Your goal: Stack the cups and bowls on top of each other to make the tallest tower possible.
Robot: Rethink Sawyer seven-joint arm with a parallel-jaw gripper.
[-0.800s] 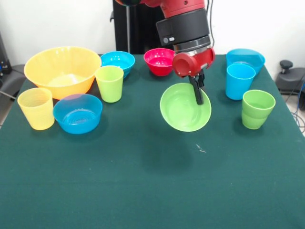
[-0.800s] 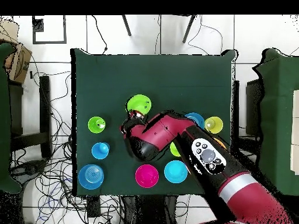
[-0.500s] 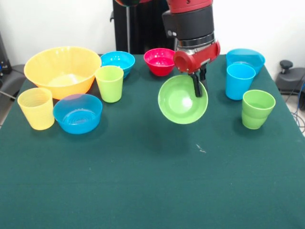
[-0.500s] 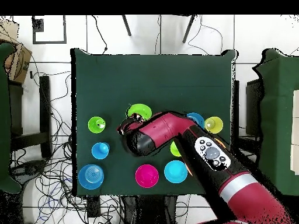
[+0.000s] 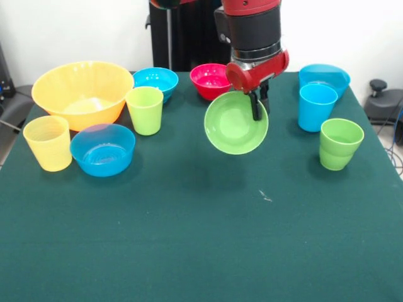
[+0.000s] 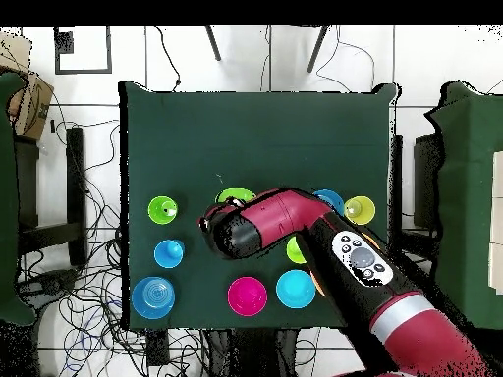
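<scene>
My gripper [image 5: 256, 108] is shut on the rim of a small green bowl [image 5: 234, 126] and holds it tilted, its opening towards the camera, above the table's middle. In the overhead view the arm covers most of the bowl [image 6: 234, 195]. Standing apart on the table are the green stepped cup [image 5: 340, 144], sky blue cup [image 5: 317, 107], yellow-green cup [image 5: 145, 110] and pale yellow cup [image 5: 47, 143]. The red bowl [image 5: 210, 80] sits just behind the gripper. No stack stands on the table.
A large yellow-orange bowl [image 5: 82, 93] and two small blue bowls [image 5: 155, 80] [image 5: 102, 149] sit at the left. A wider blue bowl [image 5: 324, 75] is at the back right. The dark green table [image 5: 201, 251] is bordered by cables and chairs in the overhead view.
The gripper has carried the green bowl back towards the robot and slightly left in the front view. The other pieces have not moved.
</scene>
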